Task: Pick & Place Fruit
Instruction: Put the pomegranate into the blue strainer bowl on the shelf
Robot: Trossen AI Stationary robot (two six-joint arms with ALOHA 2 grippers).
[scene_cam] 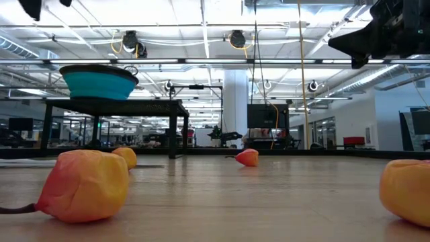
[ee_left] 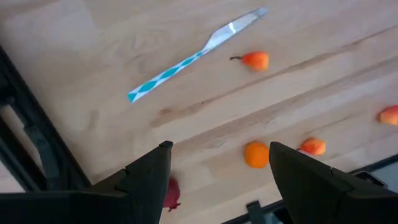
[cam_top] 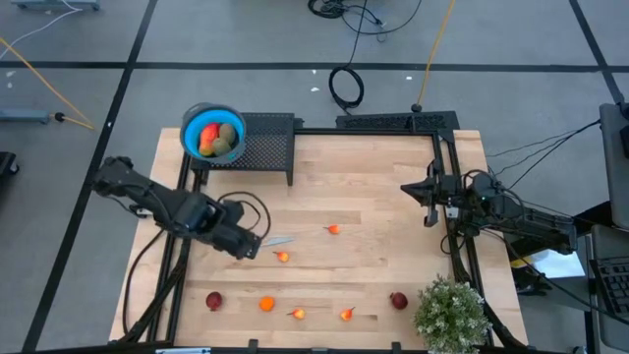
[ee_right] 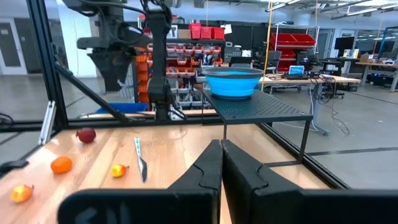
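Item, my left gripper [cam_top: 248,248]: fingers spread, empty, high above the table. Item, my right gripper [cam_top: 411,190]: fingers pressed together, well apart from the knife. Fruit: several pieces in the bowl [cam_top: 193,122]; small orange one [cam_top: 283,257] near the knife.

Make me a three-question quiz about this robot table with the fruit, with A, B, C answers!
1. Where is the round blue bowl?
A. on the black mesh shelf
B. on the floor
C. beside the green plant

2. How many dark red round fruits lie on the wooden table?
A. none
B. two
C. five

3. How is the left gripper?
A. shut on a fruit
B. open, holding nothing
C. shut on the knife

Answers:
1 A, it sits on the shelf's corner.
2 B, one at left, one at right.
3 B, its fingers stand apart above bare wood.
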